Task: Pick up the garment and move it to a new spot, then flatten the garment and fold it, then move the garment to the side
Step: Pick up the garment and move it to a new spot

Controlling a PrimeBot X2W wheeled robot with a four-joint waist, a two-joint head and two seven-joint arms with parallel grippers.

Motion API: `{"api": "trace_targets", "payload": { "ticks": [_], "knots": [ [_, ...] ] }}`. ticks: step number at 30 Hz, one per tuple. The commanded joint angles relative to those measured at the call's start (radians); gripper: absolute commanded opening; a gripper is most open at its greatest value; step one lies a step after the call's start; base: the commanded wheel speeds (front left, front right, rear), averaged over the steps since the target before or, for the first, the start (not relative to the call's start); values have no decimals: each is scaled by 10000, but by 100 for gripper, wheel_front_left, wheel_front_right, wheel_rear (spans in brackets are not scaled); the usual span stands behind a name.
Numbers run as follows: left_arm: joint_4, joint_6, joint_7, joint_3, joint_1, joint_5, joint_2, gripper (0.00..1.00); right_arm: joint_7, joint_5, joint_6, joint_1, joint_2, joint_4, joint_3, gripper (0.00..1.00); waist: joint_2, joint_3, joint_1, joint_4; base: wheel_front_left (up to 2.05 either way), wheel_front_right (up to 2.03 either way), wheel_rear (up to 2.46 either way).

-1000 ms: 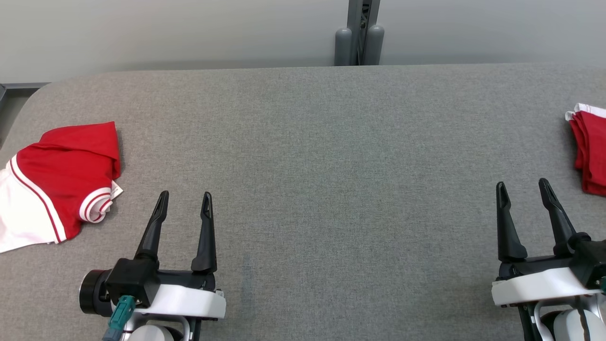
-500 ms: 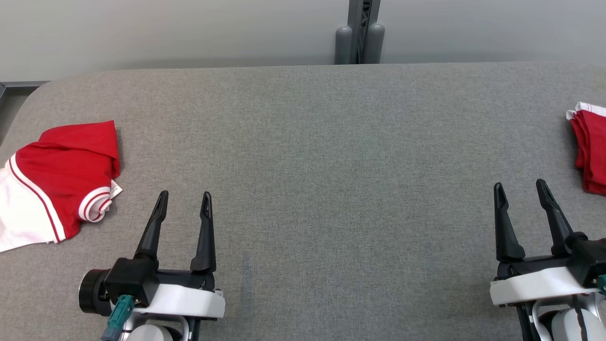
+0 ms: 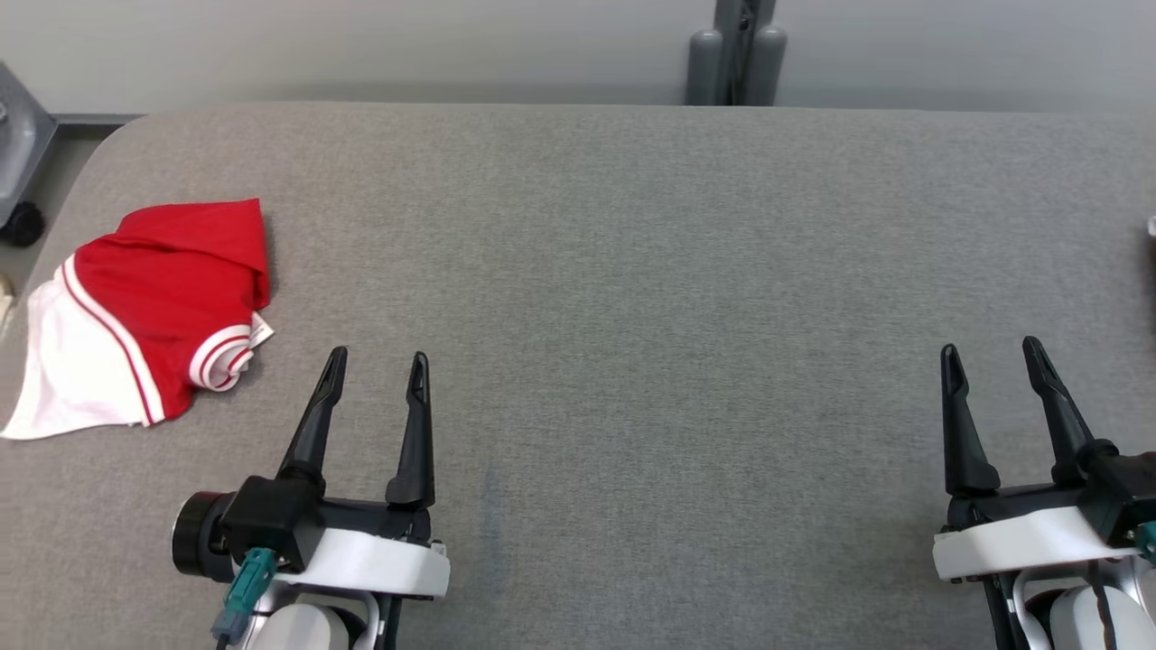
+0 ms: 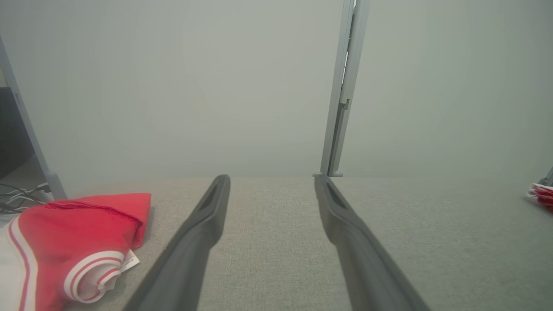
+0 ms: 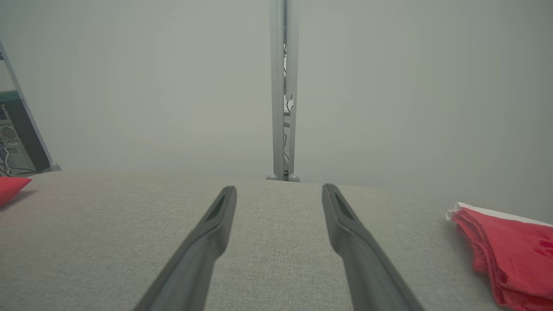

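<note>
The garment [image 3: 153, 316], red with white panels and striped trim, lies crumpled at the left end of the grey padded table [image 3: 632, 271]. My left gripper [image 3: 377, 357] hovers open just right of it, fingers pointing toward the far edge, nothing between them. The left wrist view has the garment [image 4: 73, 242] to the lower left of the open left gripper [image 4: 272, 179]. My right gripper [image 3: 991, 348] stands open and empty near the table's right end. In the right wrist view the right gripper [image 5: 280, 189] points at bare table, with a red corner of the garment [image 5: 11, 188] at the far left.
A folded stack of red cloth [image 5: 510, 246] lies on the table right of my right gripper. A grey post [image 3: 736, 54] rises behind the far edge against a pale wall. A metal stand with a wheel [image 3: 18, 181] is off the table's left end.
The head camera has swung left, so the garment sits further right in the picture and the red stack has slipped off the right edge. Both grippers stay open and empty.
</note>
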Motion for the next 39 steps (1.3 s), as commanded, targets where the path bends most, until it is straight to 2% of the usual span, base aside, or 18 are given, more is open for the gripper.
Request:
{"api": "trace_targets", "payload": {
  "ticks": [1, 14, 20, 31, 39],
  "knots": [
    [-35, 22, 2, -133, -162, -87, 45, 100, -46, -87, 4, 4, -45, -64, -23, 100, 0, 228, 0, 587, 0, 0, 0],
    [-107, 291, 2, -291, 232, -183, 40, 100, -47, -187, 2, -13, -156, -60, 322, 100, 0, 147, 0, 3009, 0, 0, 0],
    [-180, 330, 2, -88, 494, -238, 39, 100, -47, -197, 2, 140, -181, -63, 545, 100, 0, -87, 0, 3812, 0, 0, 0],
    [-190, 250, 2, -34, 758, -214, 40, 100, -47, -100, 2, 401, -144, -59, 764, 100, 0, -393, 0, 4592, 0, 0, 0],
    [-301, 373, 2, -12, 827, -262, 39, 100, -47, -86, 2, 246, -184, 39, 925, 100, 0, -331, 0, 4644, 0, 0, 0]
  ]
}}
